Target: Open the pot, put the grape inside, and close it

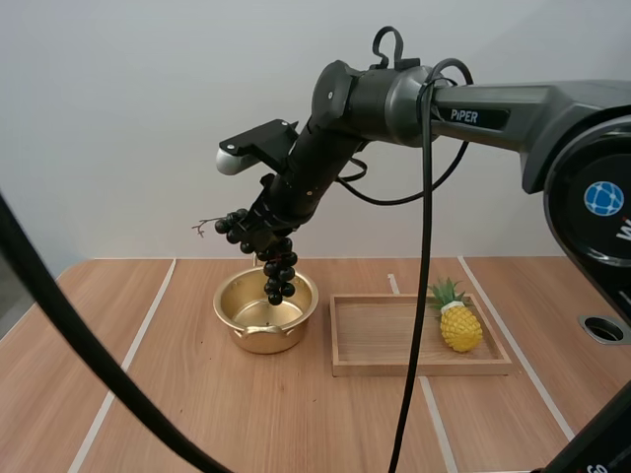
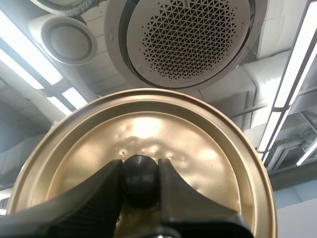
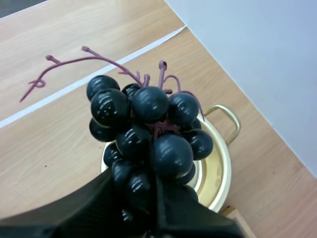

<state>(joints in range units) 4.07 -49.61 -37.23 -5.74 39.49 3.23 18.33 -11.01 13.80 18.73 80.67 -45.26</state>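
High view: right jaws clamped on grape bunch [image 1: 276,268], held just above open pot [image 1: 258,340] on bench [image 1: 197,414]. Bunch long axis near vertical, loose end hanging toward pot mouth, stem twigs pointing sideways. Pot directly below jaws; next move likely short descent, then release. Left wrist view: left jaws clamped on knob [image 2: 139,173] of lid [image 2: 198,148].
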